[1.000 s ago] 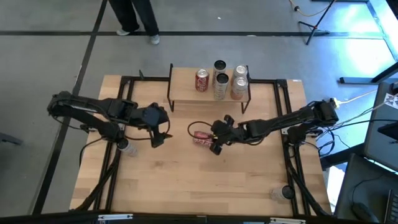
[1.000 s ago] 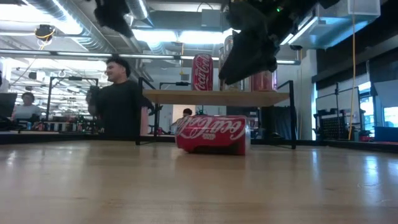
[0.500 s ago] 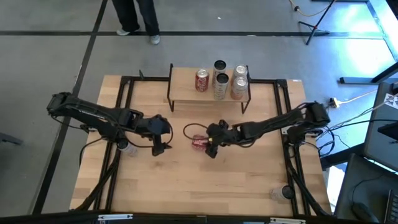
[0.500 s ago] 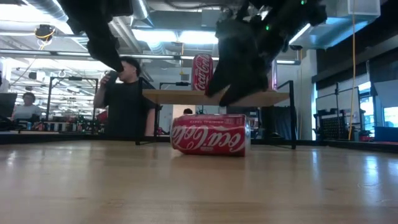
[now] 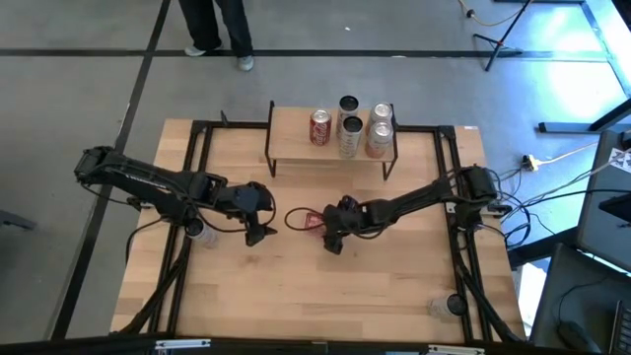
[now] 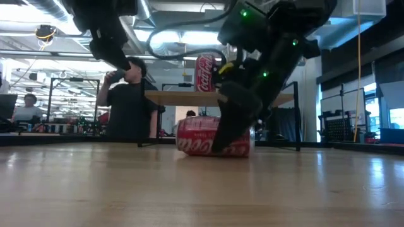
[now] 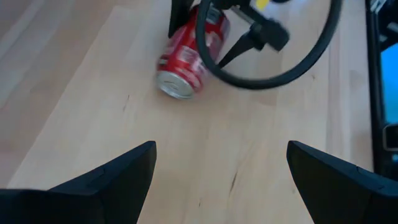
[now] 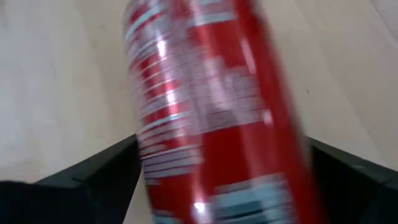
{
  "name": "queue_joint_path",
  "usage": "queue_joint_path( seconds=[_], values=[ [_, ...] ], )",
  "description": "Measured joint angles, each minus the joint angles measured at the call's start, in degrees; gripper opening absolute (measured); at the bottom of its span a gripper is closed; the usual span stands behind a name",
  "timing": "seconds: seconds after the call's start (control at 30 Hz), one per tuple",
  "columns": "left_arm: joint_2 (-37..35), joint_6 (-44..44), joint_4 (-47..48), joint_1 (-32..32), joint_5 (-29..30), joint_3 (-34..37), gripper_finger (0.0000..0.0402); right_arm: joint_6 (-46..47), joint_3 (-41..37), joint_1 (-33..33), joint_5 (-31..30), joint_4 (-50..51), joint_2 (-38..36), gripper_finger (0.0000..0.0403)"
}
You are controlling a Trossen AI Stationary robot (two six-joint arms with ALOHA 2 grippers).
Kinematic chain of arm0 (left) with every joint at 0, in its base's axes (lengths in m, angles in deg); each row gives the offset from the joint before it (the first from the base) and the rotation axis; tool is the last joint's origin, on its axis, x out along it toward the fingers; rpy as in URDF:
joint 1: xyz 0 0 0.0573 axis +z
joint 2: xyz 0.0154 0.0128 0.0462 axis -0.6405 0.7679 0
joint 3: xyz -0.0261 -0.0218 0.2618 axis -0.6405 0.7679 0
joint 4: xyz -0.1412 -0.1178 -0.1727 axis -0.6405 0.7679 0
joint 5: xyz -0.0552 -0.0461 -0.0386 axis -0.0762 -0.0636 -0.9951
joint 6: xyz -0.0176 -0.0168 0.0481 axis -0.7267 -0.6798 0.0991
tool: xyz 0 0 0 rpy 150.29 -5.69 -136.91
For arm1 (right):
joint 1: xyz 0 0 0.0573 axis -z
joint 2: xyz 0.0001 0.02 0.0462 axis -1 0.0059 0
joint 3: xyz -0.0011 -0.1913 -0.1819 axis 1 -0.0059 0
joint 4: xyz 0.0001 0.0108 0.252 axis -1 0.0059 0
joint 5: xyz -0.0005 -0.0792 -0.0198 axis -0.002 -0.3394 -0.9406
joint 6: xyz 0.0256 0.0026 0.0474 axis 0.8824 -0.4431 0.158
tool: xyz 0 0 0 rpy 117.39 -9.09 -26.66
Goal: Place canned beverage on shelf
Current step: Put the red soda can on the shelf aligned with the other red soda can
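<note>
A red Coca-Cola can (image 5: 314, 221) lies on its side on the wooden bench (image 5: 296, 296), at the centre of the high view, in front of the shelf (image 5: 296, 143) and well apart from it. The right end effector (image 5: 331, 233) is lowered over the can; its fingers (image 8: 93, 180) stand apart, one on each side of the can body, and contact cannot be confirmed. The left end effector (image 5: 258, 231) sits left of centre, near the can, with its fingers (image 7: 106, 177) spread wide and nothing between them. The shelf, at the upper centre of the high view, carries four upright cans (image 5: 347, 126) grouped toward its right half. A person (image 6: 126, 101) stands beyond the bench in the low view.
</note>
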Motion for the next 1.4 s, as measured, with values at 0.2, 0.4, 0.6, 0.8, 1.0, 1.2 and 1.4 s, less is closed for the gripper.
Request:
queue_joint_path(
  seconds=[0.2,0.4,0.6,0.8,1.0,1.2,1.4],
  values=[
    [0.00,-4.18,-2.13,-0.02,0.00,0.00,0.0348,1.23,0.04,-0.07,0.99,-0.55,1.78,0.0344],
    [0.00,-4.42,-2.67,-0.11,0.00,0.00,0.0348,1.57,0.95,0.02,3.48,1.12,0.41,0.0276],
    [-0.90,-2.48,-2.66,-0.11,-1.41,0.00,0.0348,1.51,4.66,-0.13,8.36,1.13,-3.05,0.0276],
    [-8.54,-1.26,-3.09,-0.11,-3.42,-2.22,0.0348,1.18,10.56,0.23,9.43,4.33,-9.14,0.0276],
    [-16.01,5.00,-6.08,-0.11,-0.59,-6.31,0.0348,0.09,17.95,1.57,10.77,1.72,-13.77,0.0276],
    [-18.32,11.02,-15.89,-0.11,3.68,-7.38,0.0348,-1.25,23.44,1.55,10.63,-9.89,-14.00,0.0276],
    [-17.14,14.24,-24.96,-0.11,3.97,-7.32,0.0348,-1.25,23.80,1.42,10.70,-20.47,-13.28,0.0276]
  ],
)
